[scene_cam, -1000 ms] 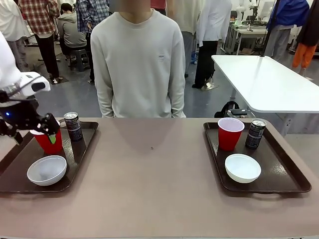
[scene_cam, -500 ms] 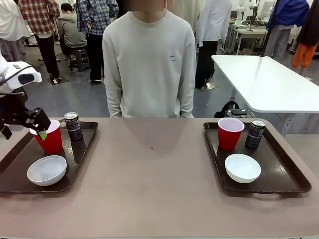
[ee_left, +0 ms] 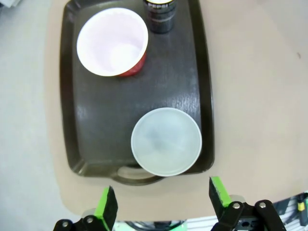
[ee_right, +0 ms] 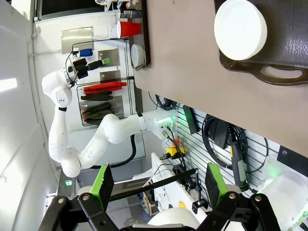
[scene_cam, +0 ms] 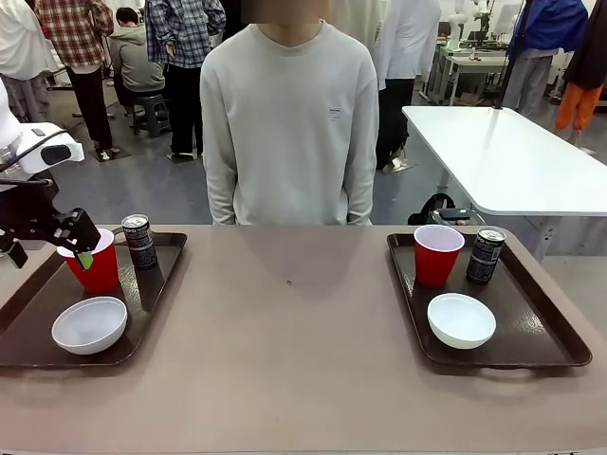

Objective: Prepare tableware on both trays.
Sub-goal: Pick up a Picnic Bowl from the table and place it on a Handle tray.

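1. Two trays are being shown on the table in the front view: the left tray [scene_cam: 152, 284] at the left end and the right tray [scene_cam: 541, 322] at the right end, well apart.
2. On the left tray, a cup [scene_cam: 95, 265] is seen standing at the far side, with a can [scene_cam: 139, 241] just beside it to the right and a bowl [scene_cam: 89, 324] resting at the near side.
3. On the right tray, a second cup [scene_cam: 438, 253] is seen standing at the far side, a second can [scene_cam: 485, 255] just to its right, and a second bowl [scene_cam: 461, 319] nearer.
4. The left gripper [scene_cam: 71, 245] is being held above the far left of the left tray, in front of the cup's rim; in the left wrist view its jaws are spread wide with nothing between them, and the cup [ee_left: 113, 42], can [ee_left: 161, 15] and bowl [ee_left: 166, 141] are seen well beyond them.
5. The right gripper [ee_right: 156, 185] is seen in the right wrist view with jaws spread wide and nothing between them; a bowl [ee_right: 239, 29] on a tray [ee_right: 284, 57] is seen far off.
6. A person [scene_cam: 289, 123] is seen standing at the far side of the table.
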Available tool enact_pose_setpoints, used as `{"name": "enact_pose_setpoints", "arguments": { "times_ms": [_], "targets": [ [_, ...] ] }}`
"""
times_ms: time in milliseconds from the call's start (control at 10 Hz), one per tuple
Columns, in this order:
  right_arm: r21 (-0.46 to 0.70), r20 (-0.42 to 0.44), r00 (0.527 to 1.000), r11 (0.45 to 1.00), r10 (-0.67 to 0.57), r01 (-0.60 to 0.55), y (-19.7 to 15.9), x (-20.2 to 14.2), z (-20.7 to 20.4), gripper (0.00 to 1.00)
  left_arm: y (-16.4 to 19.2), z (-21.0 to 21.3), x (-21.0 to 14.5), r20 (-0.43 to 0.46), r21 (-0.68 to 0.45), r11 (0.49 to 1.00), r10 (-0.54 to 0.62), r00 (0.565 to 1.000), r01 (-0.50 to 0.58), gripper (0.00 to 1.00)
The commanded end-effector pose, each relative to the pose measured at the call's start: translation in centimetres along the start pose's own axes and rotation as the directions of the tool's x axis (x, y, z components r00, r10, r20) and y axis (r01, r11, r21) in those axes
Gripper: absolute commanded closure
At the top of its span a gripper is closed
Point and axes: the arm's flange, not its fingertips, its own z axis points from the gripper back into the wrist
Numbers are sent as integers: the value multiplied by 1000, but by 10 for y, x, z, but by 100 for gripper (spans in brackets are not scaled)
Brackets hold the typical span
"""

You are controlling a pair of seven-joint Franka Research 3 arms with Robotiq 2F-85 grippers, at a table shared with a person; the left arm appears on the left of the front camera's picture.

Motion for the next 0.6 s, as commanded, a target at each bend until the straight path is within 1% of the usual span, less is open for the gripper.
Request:
{"name": "enact_pose_setpoints", "arguments": {
  "times_ms": [0, 100, 200, 300, 400, 500],
  "targets": [
    [14, 3, 1000, 1000, 8, -8, 1, -2, 0, 0, 0, 0, 3, 9, -17, 1000, 8, 1000, -8, 0],
    [14, 3, 1000, 1000, 8, -8, 1, -2, 0, 0, 0, 0, 0, 0, 0, 1000, 0, 1000, 0, 0],
    [14, 3, 1000, 1000, 8, -8, 1, -2, 0, 0, 1, 1, 8, -64, -208, 974, -103, 993, 88, 0],
    [14, 3, 1000, 1000, 8, -8, 1, -2, 0, 0, 13, 0, 8, -119, -360, 932, -87, 989, 39, 0],
    [14, 3, 1000, 1000, 8, -8, 1, -2, 0, 0, 30, -6, 11, -175, -466, 885, -81, 981, -10, 0],
    [14, 3, 1000, 1000, 8, -8, 1, -2, 0, 0, 47, -14, 6, -234, -573, 817, -81, 969, -70, 0]
  ]
}}
